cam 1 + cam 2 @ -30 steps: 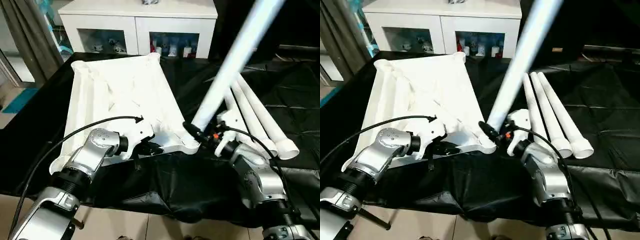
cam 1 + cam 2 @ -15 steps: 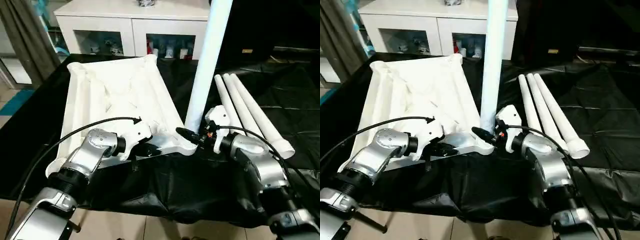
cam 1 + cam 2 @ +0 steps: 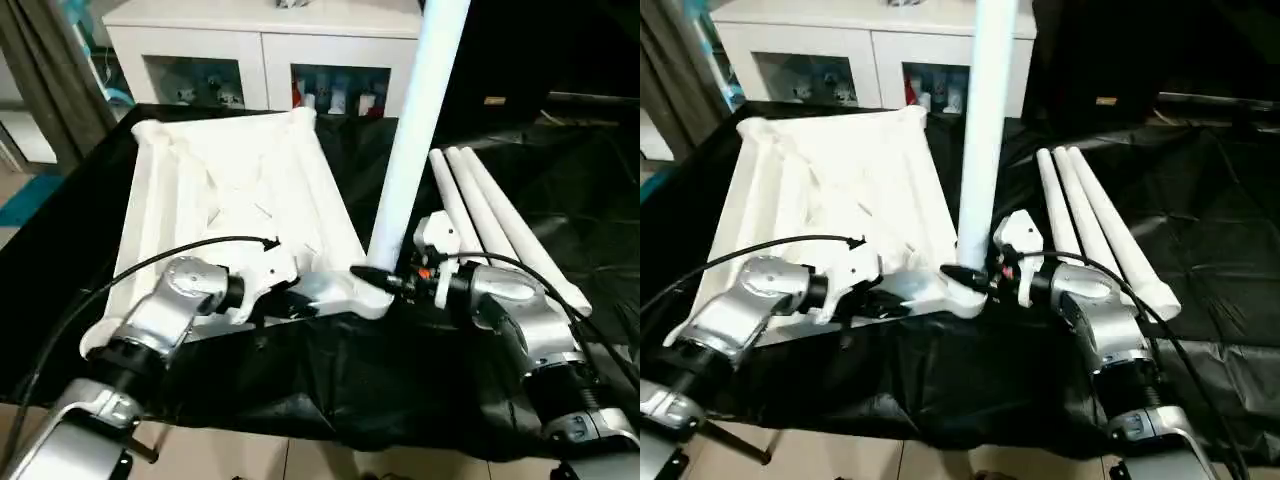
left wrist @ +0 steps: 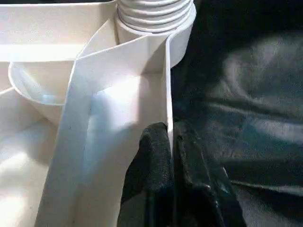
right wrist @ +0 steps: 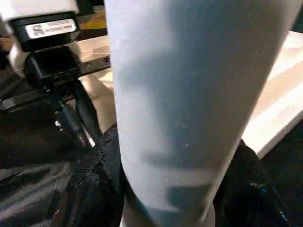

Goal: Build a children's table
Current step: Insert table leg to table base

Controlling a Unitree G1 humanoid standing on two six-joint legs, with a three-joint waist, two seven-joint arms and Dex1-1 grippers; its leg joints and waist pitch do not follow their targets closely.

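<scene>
The children's table top [image 3: 230, 190] lies upside down on black cloth, its ribbed underside facing up. My left gripper [image 4: 171, 131] is shut on the thin near rim of the top, one black finger on each side of it. My right gripper [image 3: 386, 282] is shut on a white tube leg [image 3: 415, 130], with black fingers [image 5: 94, 184] on both sides of the tube. The leg stands almost upright, leaning slightly right, and its lower end sits at the near right corner socket [image 3: 362, 300]. A ribbed white collar [image 4: 154, 14] shows at that corner.
Three more white legs [image 3: 490, 215] lie side by side on the black cloth [image 3: 400, 380] to the right of the top. A white cabinet with glass doors [image 3: 270, 50] stands behind the table. The cloth hangs over the near edge.
The held leg has swung from a strong lean to the right up to almost vertical over the corner socket. The left gripper keeps its hold on the rim.
</scene>
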